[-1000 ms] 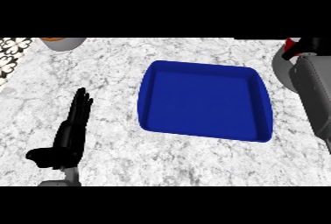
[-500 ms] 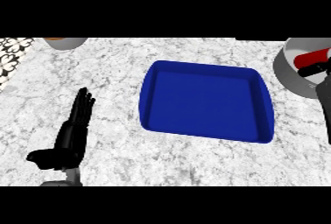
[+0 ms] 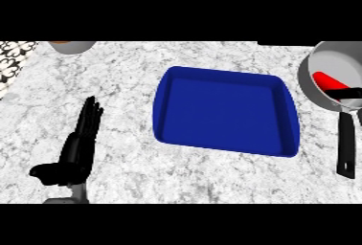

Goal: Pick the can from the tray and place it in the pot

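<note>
The red can [image 3: 325, 79] lies inside the grey pot [image 3: 307, 76] at the right edge of the head view, resting on the pot's pale bottom. Only a few black fingers of my right hand [image 3: 351, 92] reach in from the right edge; they look straight and lie across the can's lower right end, not curled round it. The blue tray [image 3: 225, 111] sits in the middle of the counter with nothing in it. My left hand [image 3: 76, 152] rests open at the lower left, fingers pointing up, well left of the tray.
The pot's black handle [image 3: 345, 149] runs down toward the lower right, just beside the tray's right rim. A grey bowl [image 3: 71, 46] stands at the top left edge. A patterned strip [image 3: 14, 60] borders the marble counter at the far left.
My right forearm has drawn off to the right and out of view, uncovering the pot. The red can now lies in the pot. The left hand has not moved.
</note>
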